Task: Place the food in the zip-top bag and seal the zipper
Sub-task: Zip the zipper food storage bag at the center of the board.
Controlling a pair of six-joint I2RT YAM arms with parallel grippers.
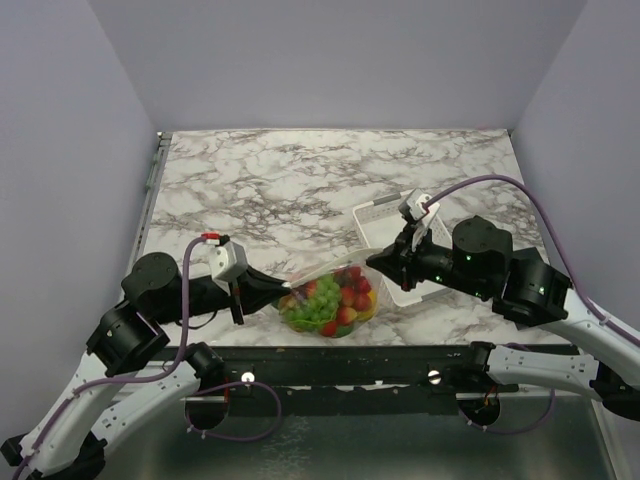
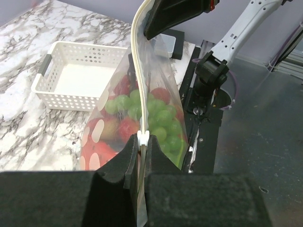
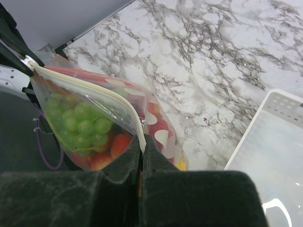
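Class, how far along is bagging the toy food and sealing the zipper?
Done: the toy fruits and vegetables sit inside the clear dotted plastic bag. In hand: left gripper and right gripper pinch both ends of its whitish zipper strip. Left: pressing it shut, if gaps remain.

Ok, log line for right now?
left fingers: shut on zipper | right fingers: shut on zipper | food: inside zip-top bag

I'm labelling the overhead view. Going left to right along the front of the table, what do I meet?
Left gripper → bag → right gripper. The white basket overlaps the right gripper, so I leave it out.
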